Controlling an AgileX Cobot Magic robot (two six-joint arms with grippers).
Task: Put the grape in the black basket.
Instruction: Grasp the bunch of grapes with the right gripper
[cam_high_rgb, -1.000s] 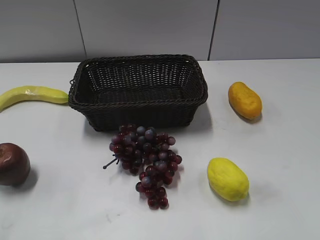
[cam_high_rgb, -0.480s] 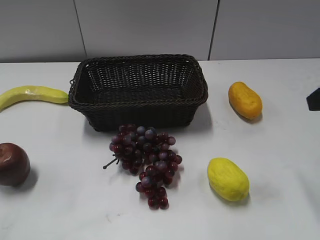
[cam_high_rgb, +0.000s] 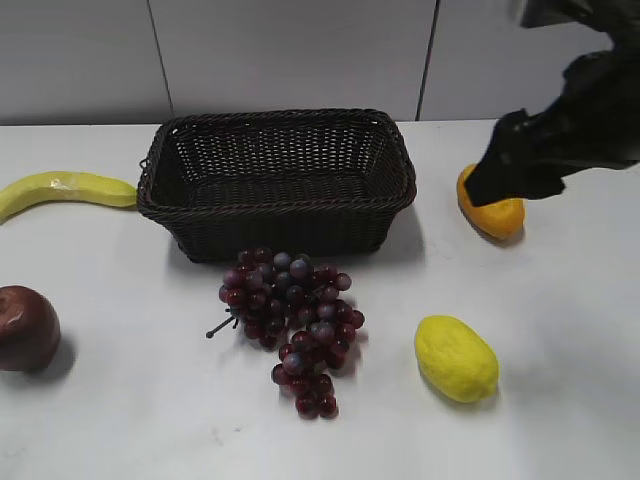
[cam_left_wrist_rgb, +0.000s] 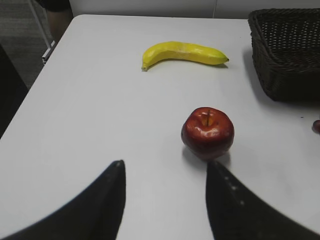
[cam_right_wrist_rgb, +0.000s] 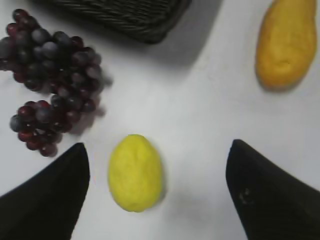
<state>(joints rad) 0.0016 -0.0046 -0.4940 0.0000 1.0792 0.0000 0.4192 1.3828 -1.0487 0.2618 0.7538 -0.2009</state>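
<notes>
The grape (cam_high_rgb: 290, 325) is a bunch of dark red-purple grapes lying on the white table just in front of the black basket (cam_high_rgb: 190, 210), which stands empty at the back middle. The grape also shows at the upper left of the right wrist view (cam_right_wrist_rgb: 52, 75), with the basket's corner (cam_right_wrist_rgb: 145, 22) above it. My right gripper (cam_right_wrist_rgb: 157, 155) is open and empty, high above the table to the right of the grape. The right arm (cam_high_rgb: 560, 130) enters at the upper right. My left gripper (cam_left_wrist_rgb: 165, 167) is open and empty over the table's left part. The basket's edge (cam_left_wrist_rgb: 287, 55) shows there at right.
A yellow lemon (cam_high_rgb: 456, 357) lies right of the grape and shows between my right fingers (cam_right_wrist_rgb: 135, 172). An orange mango (cam_high_rgb: 495, 215) lies at the right, partly hidden by the arm. A red apple (cam_left_wrist_rgb: 207, 132) and a banana (cam_left_wrist_rgb: 182, 52) lie at the left.
The right arm has come into the exterior view from the right edge and now hangs over the orange mango. The fruits and basket have not moved.
</notes>
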